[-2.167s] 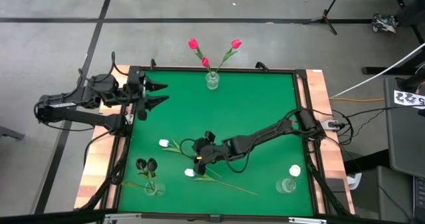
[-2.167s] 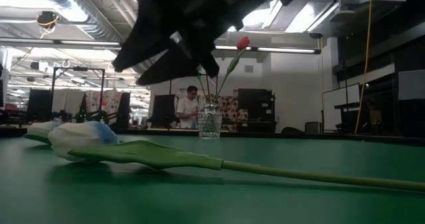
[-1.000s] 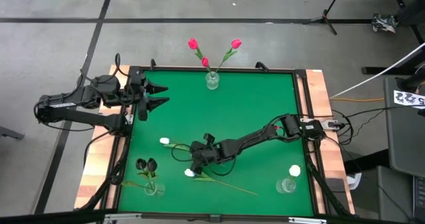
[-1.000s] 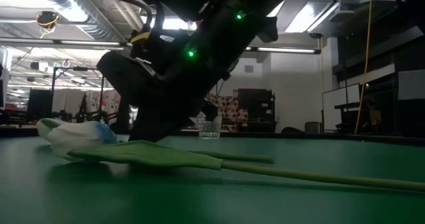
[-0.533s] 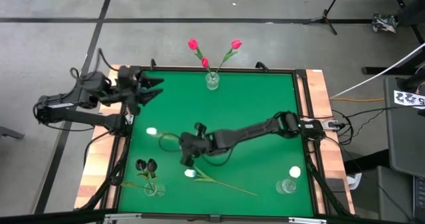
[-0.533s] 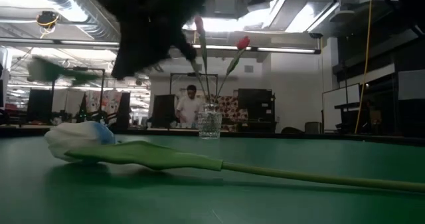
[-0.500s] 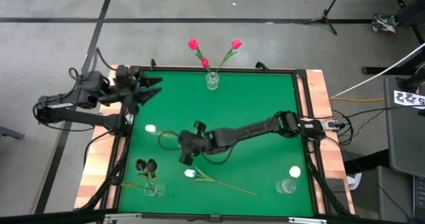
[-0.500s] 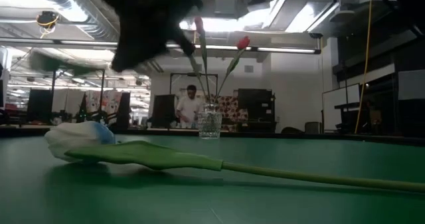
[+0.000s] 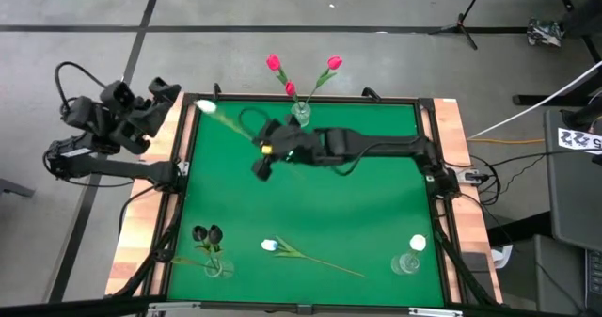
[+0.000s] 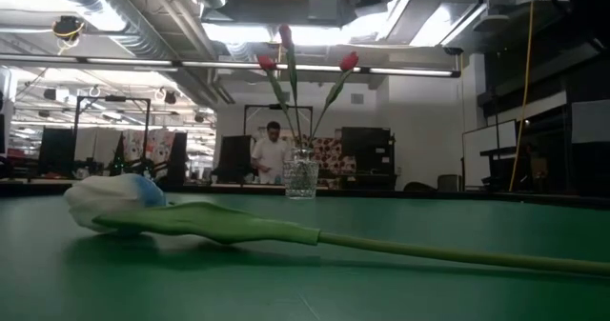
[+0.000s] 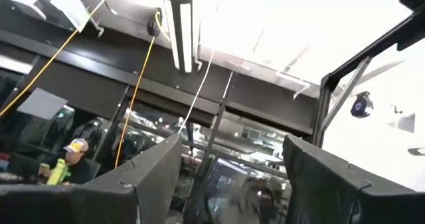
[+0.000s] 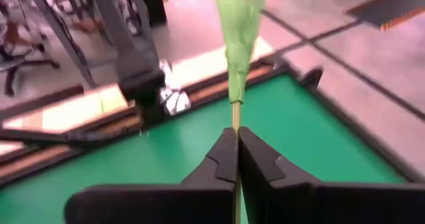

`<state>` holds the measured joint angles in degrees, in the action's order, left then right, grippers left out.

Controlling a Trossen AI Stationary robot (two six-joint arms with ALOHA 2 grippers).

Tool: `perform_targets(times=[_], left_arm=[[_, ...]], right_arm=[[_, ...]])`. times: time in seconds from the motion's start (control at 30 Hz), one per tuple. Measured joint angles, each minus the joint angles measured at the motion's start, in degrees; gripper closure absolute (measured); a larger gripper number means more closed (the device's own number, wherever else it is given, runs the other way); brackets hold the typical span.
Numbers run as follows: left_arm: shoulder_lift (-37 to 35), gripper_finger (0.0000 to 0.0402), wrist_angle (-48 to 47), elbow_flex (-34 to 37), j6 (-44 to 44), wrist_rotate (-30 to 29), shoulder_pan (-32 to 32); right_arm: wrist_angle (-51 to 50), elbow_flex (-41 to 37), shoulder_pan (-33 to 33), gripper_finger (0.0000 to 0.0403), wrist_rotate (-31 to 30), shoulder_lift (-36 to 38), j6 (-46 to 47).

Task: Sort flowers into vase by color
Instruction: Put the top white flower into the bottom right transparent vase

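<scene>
My right gripper (image 9: 262, 149) is high over the table's far left part, shut on a white tulip (image 9: 205, 107) whose head sticks out over the far left corner. A second white tulip (image 9: 271, 245) lies flat on the green table (image 9: 376, 195), its stem (image 10: 457, 254) stretched along the mat. A vase with pink-red tulips (image 9: 300, 115) stands at the far edge. A vase with dark tulips (image 9: 214, 263) stands near left, and a vase with a white tulip (image 9: 407, 261) near right. My left gripper (image 11: 232, 184) is open, off the table's left side, pointing up. My right gripper pinches the white tulip's thin stem (image 12: 235, 125) between its two shut fingers (image 12: 255, 161), just below the green leaf (image 12: 239, 24). The stem runs along the fingers and out past their tips. The tulip is lifted clear of the table, head foremost.
A wooden frame (image 9: 451, 138) borders the green mat. The left arm's base (image 9: 174, 171) sits at the left edge, the right arm's base (image 9: 437, 176) at the right edge. A person (image 10: 274, 154) stands far behind the table. Bare mat lies in the middle (image 9: 357, 223).
My right gripper has risen from the mat's near middle and swung toward the far left corner, carrying the white tulip, now lifted clear. My left gripper has drawn back off the left edge and tipped upward. The other white tulip has stayed put.
</scene>
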<state>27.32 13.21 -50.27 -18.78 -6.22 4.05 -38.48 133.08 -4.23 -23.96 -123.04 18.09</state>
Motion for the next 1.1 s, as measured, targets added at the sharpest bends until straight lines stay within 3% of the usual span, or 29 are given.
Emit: perform_targets(times=[0.13,0.27,0.63,0.97,1.1], left_arm=[[0.7,0.0143,-2.2,-0.1,0.3,0.0,0.0],[5.9,0.0143,-4.3,0.1,-1.9,0.1,0.0],[18.7,0.0143,6.1,0.1,-0.8,3.3,-0.1],[19.5,0.0143,5.5,0.1,0.1,3.3,-0.1],[19.9,0.0143,5.5,0.1,0.1,2.4,0.0]], right_arm=[[4.0,-0.1,0.7,0.0401,0.0,3.6,-1.2],[9.6,0.0,0.4,0.0401,0.0,7.0,-3.8],[11.2,0.0,0.5,0.0401,-0.6,8.9,-5.6],[12.8,-0.1,0.0,0.04,-6.2,10.8,-11.4],[13.8,-0.1,-0.6,0.04,-5.8,11.6,-12.6]])
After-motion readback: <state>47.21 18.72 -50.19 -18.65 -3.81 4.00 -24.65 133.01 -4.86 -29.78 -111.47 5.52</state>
